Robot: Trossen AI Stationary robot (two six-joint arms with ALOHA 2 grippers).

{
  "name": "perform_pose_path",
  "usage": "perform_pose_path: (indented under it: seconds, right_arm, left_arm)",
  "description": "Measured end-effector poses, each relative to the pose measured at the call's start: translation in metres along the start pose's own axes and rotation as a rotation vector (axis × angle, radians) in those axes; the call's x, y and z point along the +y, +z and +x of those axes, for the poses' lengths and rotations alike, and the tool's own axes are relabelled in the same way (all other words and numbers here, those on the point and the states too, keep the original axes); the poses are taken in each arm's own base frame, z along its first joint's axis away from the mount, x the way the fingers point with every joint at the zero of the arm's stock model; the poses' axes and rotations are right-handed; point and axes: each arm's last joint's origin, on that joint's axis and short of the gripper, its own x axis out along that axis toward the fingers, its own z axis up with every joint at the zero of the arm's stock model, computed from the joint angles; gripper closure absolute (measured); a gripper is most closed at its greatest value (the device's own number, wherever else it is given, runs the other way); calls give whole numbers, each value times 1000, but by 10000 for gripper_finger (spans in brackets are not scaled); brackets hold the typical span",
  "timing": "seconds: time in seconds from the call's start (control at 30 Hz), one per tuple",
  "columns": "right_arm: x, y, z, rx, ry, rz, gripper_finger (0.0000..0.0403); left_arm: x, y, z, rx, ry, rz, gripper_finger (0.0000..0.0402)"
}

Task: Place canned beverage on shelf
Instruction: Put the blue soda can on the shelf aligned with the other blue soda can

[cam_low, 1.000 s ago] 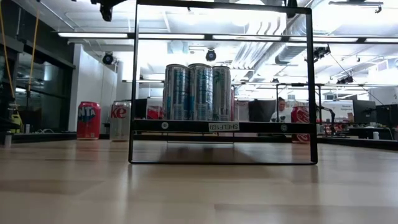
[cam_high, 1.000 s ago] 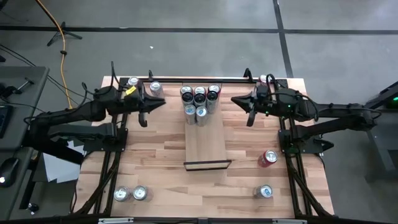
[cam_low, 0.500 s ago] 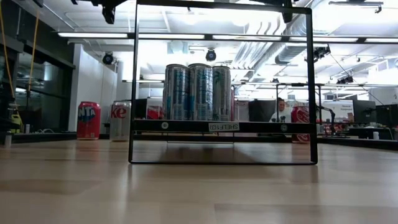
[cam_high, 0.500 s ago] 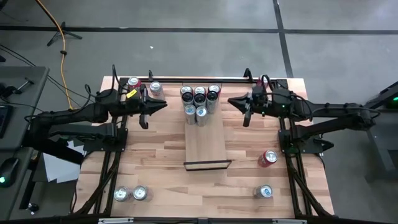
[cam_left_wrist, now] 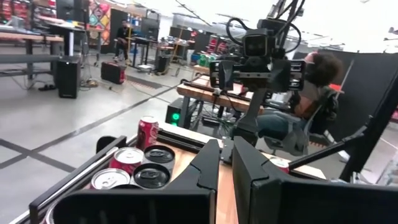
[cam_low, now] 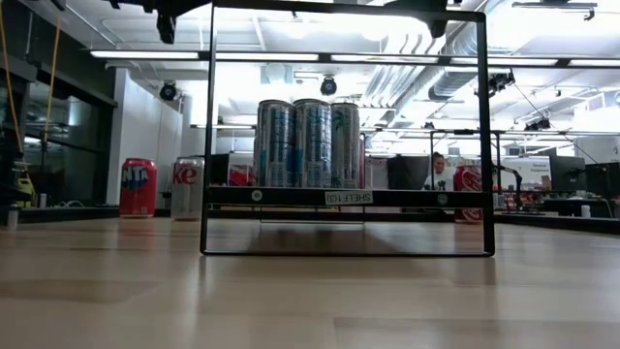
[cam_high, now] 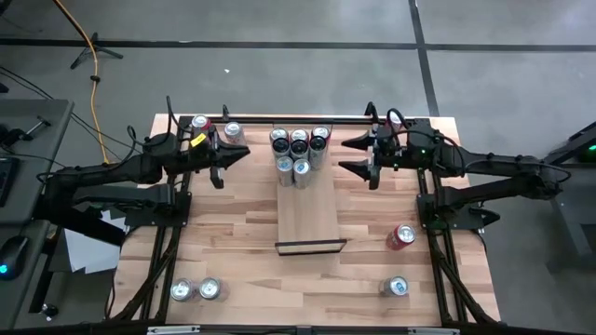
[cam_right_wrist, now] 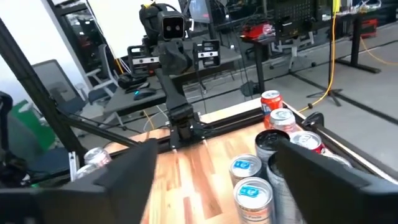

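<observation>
The shelf is a pale board in a black frame at the table's middle. Several slim cans stand upright on its far end and also show in the low view. My left gripper hovers shut to the left of these cans, pointing level toward them; its fingers lie together. My right gripper hovers open to the cans' right, also level, its fingers spread wide with nothing between them. The shelf cans show ahead of it.
Loose cans stand on the table: two at the far left, two at the near left, one at the near right, one at the far right. A red can stands near the right edge.
My right gripper has opened: its fingers, together a second ago, now stand well apart beside the shelf cans. The cans and the shelf have not moved.
</observation>
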Motion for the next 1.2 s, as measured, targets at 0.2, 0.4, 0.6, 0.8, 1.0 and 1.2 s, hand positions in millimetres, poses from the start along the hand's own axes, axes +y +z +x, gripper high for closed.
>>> perform_pose_path:
  seconds: [0.2, 0.4, 0.6, 0.8, 1.0, 1.2]
  right_arm:
    - [1, 0, 0, 3, 15, -13, 44]
    - [0, 0, 0, 3, 11, 7, 43]
    - [0, 0, 0, -6, -15, 116, 43]
    - [0, 0, 0, -8, -17, 214, 43]
    - [-2, 1, 0, -31, -72, 317, 43]
    - [-4, 1, 0, -71, -149, 403, 43]
  left_arm:
    - [0, 0, 0, -3, 13, -1, 401]
    - [0, 0, 0, -2, 13, -2, 401]
    - [0, 0, 0, -2, 12, -2, 401]
    - [0, 0, 0, 1, -4, -2, 401]
    - [0, 0, 0, 1, -4, -9, 401]
    - [0, 0, 0, 1, -4, -28, 401]
